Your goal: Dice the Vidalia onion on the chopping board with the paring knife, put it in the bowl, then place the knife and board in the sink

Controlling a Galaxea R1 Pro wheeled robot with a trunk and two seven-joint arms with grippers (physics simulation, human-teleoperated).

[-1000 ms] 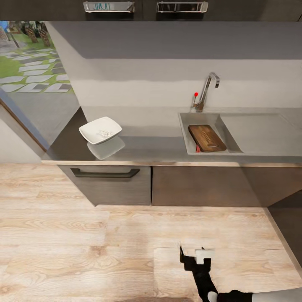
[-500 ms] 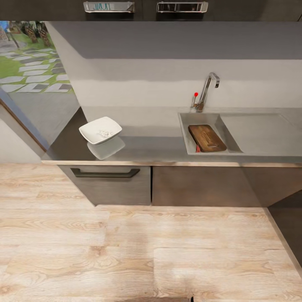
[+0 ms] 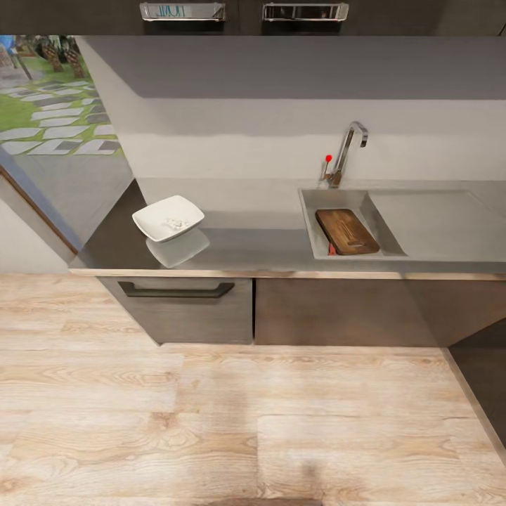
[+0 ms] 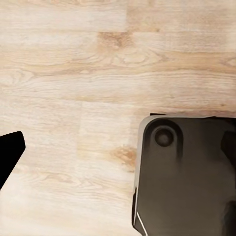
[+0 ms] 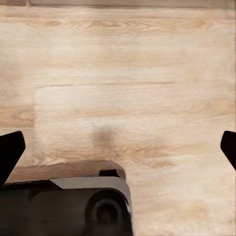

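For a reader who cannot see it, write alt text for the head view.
A chopping board lies in the sink of a dark countertop, a reddish bit of the paring knife at its near corner. A white bowl sits further left, a curved faucet behind the basin, pale wood floor in front.

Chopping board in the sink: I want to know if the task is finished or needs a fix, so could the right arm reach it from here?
Probably not. The chopping board lies in the sink, across open floor; the right tool points down at floor, tips wide apart, so the base would likely need to roll closer.
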